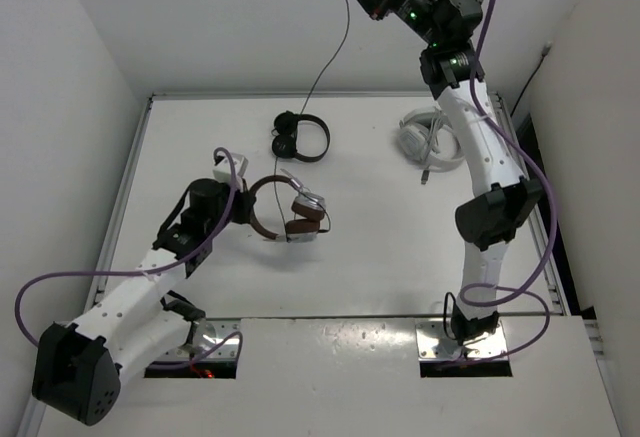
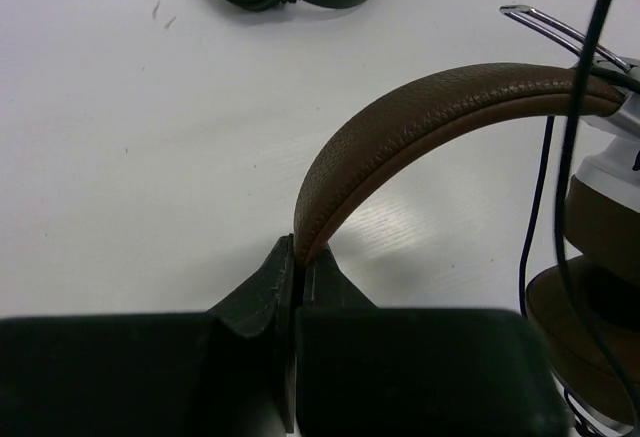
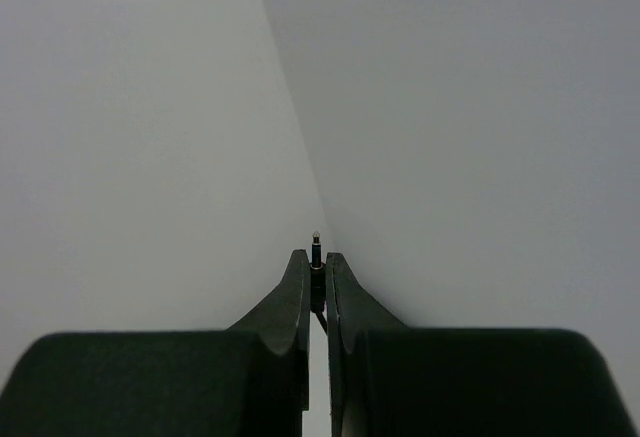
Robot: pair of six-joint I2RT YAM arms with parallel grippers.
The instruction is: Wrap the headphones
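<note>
Because the wrap needs one fixed end and one free end, I have the two arms doing different jobs. The headphones (image 1: 300, 212) are held above the table (image 1: 380, 257) left of centre, earcups (image 2: 600, 217) to the right and the brown headband (image 2: 440, 97) arching to the left. My left pincer (image 2: 297, 257) is closed on the left end of that headband, its jaws pinching the padded strap. I read that grip as an anchor, so the set will not slide or tip when the cable (image 1: 335, 57) is pulled. My right pincer (image 3: 316, 262) is raised high at the back, just right of centre, well above the table, and is shut on the plug (image 3: 316, 247), whose metal tip just pokes out past the fingertips. From there the thin black cable runs down and to the left toward the earcups. I think the height is there to draw the line out straight and off the table, ready to be laid around the headphones. In the left wrist view I see cable strands hanging beside the near earcup, but I cannot tell whether any turn is yet wound. The black headphones (image 1: 298, 137) sit just beyond, and the white headphones (image 1: 420, 137) lie at the far right beneath the raised arm. Both are close enough to the cable's path that a loop could snag them.
</note>
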